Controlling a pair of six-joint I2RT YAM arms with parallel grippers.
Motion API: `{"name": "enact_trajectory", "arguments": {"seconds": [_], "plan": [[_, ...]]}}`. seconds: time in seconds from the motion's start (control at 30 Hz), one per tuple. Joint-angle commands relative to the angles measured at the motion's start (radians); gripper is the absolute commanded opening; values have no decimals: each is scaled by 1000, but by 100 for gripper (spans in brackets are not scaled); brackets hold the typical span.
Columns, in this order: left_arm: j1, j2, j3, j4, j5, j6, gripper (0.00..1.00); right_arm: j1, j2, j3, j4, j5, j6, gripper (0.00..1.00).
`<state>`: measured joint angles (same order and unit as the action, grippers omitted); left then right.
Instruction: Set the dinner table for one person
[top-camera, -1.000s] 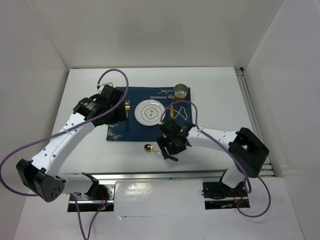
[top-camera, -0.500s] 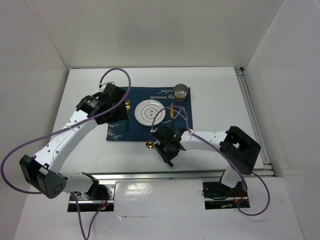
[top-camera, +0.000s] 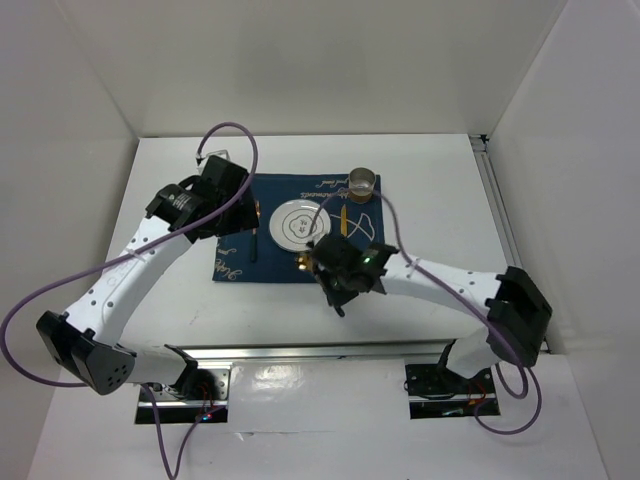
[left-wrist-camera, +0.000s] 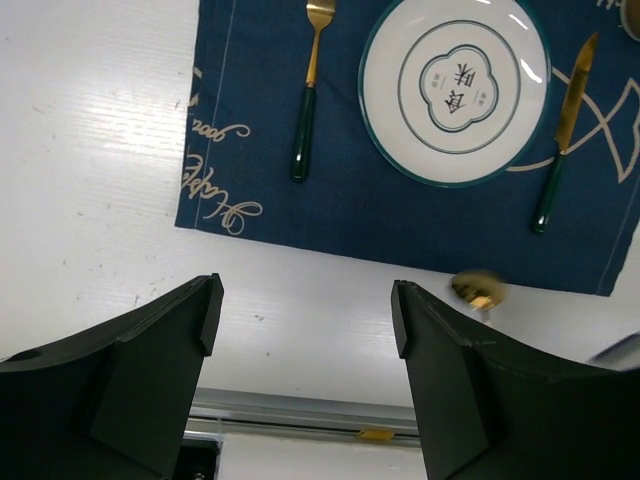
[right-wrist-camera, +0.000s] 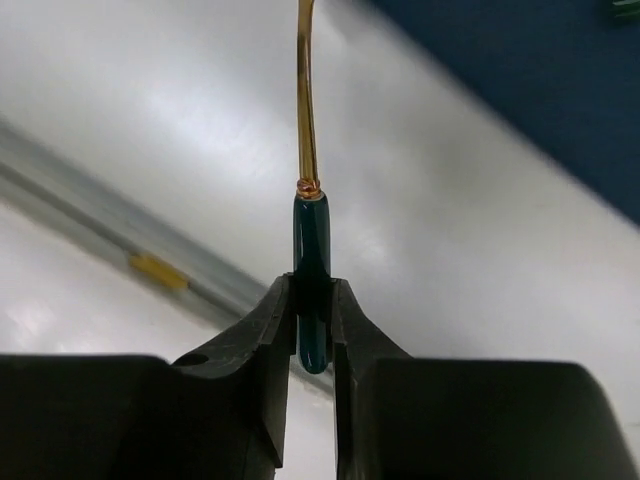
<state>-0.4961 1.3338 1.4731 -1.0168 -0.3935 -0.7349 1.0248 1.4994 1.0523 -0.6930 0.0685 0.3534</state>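
Right tool (right-wrist-camera: 312, 292): jaws nearly closed, pinching the dark green handle of a gold spoon (right-wrist-camera: 311, 250). The grip sits low on the handle, and the gold neck runs straight out ahead of the fingers. The bowl is out of frame in the right wrist view. The left wrist view shows it blurred, just off the near edge of the navy blue cloth placemat (left-wrist-camera: 400, 220), over bare surface. The spoon is clear of the surface.

Left tool (left-wrist-camera: 303, 312): jaws wide apart, nothing between them. It hangs over the left edge of the placemat.

The large white rectangular tabletop (top-camera: 440, 190) fills the floor of the white-walled enclosure and carries everything. Its metal rail (top-camera: 300, 352) runs along the near edge by the arm bases.

On the placemat:
- A round white plate with a green rim (left-wrist-camera: 455, 88) sits roughly in the middle and has a printed emblem at its centre.
- A gold fork with a dark green handle (left-wrist-camera: 308, 100) lies left of the plate, apart from it, tines pointing to the far side.
- A gold knife with a dark green handle (left-wrist-camera: 560, 150) lies right of the plate, close to its rim, blade pointing to the far side.
- A small metallic cup (top-camera: 362, 184) stands upright at the far edge, beyond the knife.
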Motion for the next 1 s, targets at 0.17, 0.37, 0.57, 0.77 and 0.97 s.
{"name": "enact_trajectory", "arguments": {"seconds": [0.17, 0.37, 0.57, 0.77, 0.97], "plan": [[-4, 10, 64, 34, 36, 23, 86, -351, -10, 95, 61, 53, 167, 0], [-4, 30, 85, 43, 62, 63, 86, -494, 195, 219, 92, 45, 145, 0], [-4, 21, 47, 43, 62, 54, 86, -589, 329, 238, 167, -27, 167, 0], [-4, 21, 16, 43, 62, 45, 86, -598, 406, 256, 185, -26, 177, 12], [-4, 21, 16, 43, 62, 45, 86, -598, 380, 265, 176, -26, 159, 45]]}}
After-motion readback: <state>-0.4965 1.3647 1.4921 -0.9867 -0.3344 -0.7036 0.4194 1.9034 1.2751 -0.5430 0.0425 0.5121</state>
